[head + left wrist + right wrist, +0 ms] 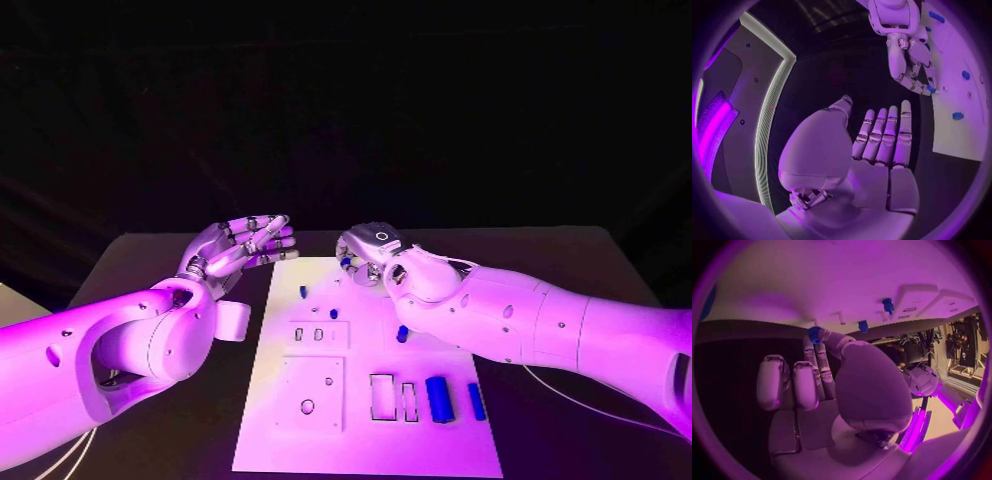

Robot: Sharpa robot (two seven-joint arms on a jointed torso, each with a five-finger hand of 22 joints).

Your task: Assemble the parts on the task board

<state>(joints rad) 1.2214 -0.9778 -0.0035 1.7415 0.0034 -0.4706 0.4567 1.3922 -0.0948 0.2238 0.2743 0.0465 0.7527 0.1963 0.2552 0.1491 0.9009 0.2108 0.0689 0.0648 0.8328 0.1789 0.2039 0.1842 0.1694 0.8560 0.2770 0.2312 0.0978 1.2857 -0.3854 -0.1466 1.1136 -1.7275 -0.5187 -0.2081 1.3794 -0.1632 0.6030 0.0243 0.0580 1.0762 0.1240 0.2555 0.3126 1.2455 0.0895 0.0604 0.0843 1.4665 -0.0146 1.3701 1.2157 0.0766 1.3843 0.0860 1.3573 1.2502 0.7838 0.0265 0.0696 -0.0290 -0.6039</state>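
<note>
Two upright blue bars (440, 399) stand on the task board (289, 440). The right hand (369, 255) pinches a small blue gear (814, 333) above its far edge; the left hand (238, 247) hovers beside it, fingers (886, 132) released and straight.

The table (173, 250) is dark. A white task board (289, 440) lies flat in the middle of it, going from the far part to the near edge. A small white block (232, 321) sits on the left arm's wrist, just beside the board's left edge.
</note>
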